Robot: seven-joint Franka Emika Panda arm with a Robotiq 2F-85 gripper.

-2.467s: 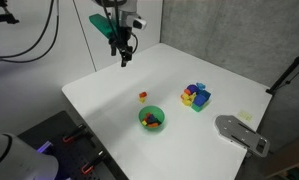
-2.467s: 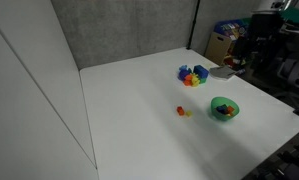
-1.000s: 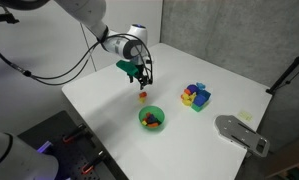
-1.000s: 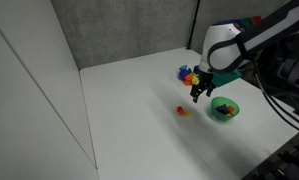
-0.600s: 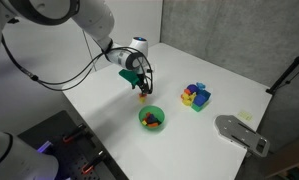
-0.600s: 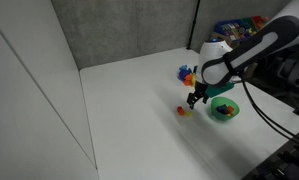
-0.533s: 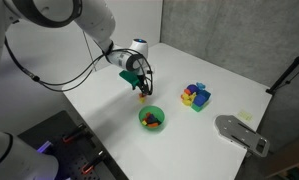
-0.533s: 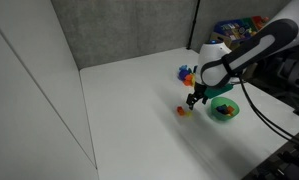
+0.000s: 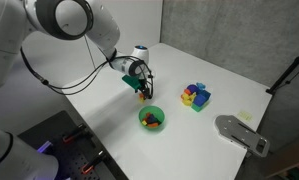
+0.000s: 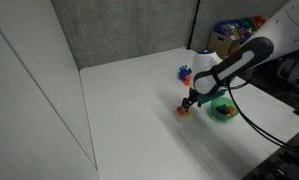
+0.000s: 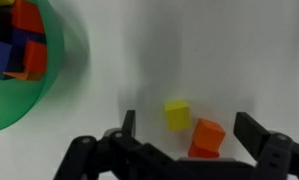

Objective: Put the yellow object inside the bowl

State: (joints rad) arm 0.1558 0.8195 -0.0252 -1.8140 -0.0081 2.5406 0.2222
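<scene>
Item: yellow block (image 11: 176, 113), tiny, cube-like, hard-edged. It is judged rigid, very light and smooth-faced, so it is more likely to be flicked aside or tipped by an off-centre touch than crushed. Location: on the white table (image 11: 139, 50), right of the green bowl (image 11: 34, 112) and clear of it in the wrist view. A red piece (image 11: 206, 138) lies just beside it on the right; whether the two touch cannot be determined. Gripper (image 11: 189, 135): spread wide, nothing held, set low over the table with its jaws standing to either side of both small pieces. Recommended hold: two opposite flat faces, taken centrally and low. The span as set would be expected to gather the red piece as well, so a shift left is advised. The bowl holds several coloured blocks (image 11: 19, 40); a short drop should be tolerated.
</scene>
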